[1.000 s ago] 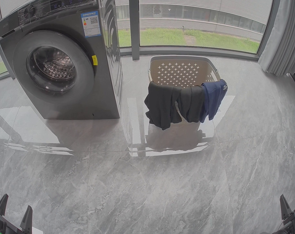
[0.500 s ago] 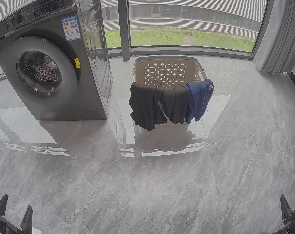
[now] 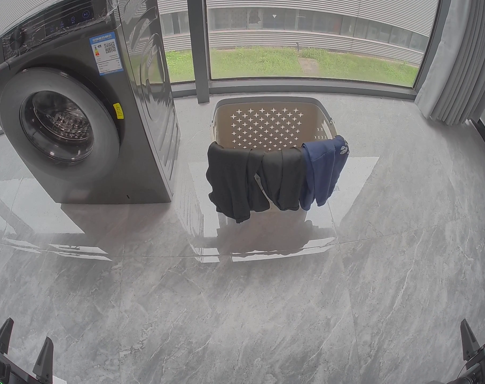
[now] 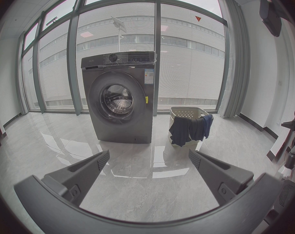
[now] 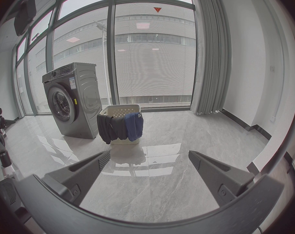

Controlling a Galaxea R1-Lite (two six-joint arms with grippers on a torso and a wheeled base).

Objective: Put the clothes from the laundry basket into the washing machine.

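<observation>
A grey washing machine (image 3: 82, 108) stands on the left, its round glass door facing me and looking closed. To its right sits a beige laundry basket (image 3: 274, 121). Over the basket's near rim hang a black garment (image 3: 231, 180), a second dark garment (image 3: 282, 177) and a blue one (image 3: 322, 169). My left gripper (image 3: 28, 332) is low at the near left, open and holding nothing, far from the basket. My right gripper (image 3: 480, 321) is at the near right, also open and holding nothing. The left wrist view shows the machine (image 4: 121, 98) and basket (image 4: 188, 112) beyond my open left gripper (image 4: 149, 155).
Glossy grey tile floor (image 3: 253, 305) stretches between me and the basket. Floor-to-ceiling windows (image 3: 306, 28) with a dark pillar (image 3: 197, 38) run behind. A grey curtain (image 3: 456, 54) hangs at the far right.
The whole head view has shifted, so the camera moved: machine and basket now sit further left and slightly lower. Clothes and basket keep their places; both grippers have moved along with me.
</observation>
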